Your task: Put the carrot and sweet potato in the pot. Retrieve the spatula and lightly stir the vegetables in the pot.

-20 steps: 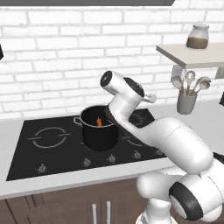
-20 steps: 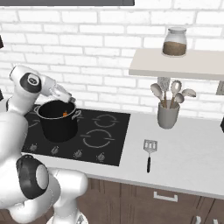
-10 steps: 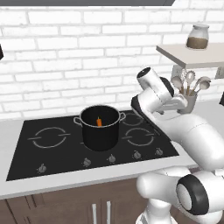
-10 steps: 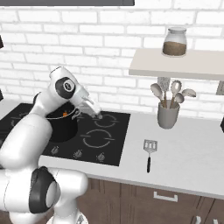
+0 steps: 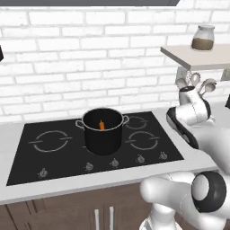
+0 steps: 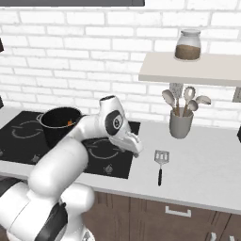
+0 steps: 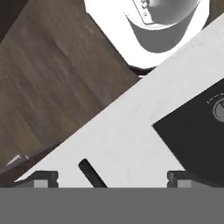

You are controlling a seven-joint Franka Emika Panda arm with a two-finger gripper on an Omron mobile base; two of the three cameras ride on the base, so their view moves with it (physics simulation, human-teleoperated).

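Arm has swung from above the black cylindrical pot (image 5: 103,130) to beside the grey-headed, black-handled spatula (image 6: 160,165) on the tabletop (image 6: 207,174) — tool (image 7: 111,177) spread wide, empty. Bright orange carrot (image 5: 102,125) inside pot — retrieval stage begins.

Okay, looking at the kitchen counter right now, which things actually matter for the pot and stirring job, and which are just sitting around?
Part of the job:
- pot on the hob
- carrot inside it
- spatula lying on the counter
- gripper, open

Just lying about:
- utensil crock with pale spoons
- jar on the shelf
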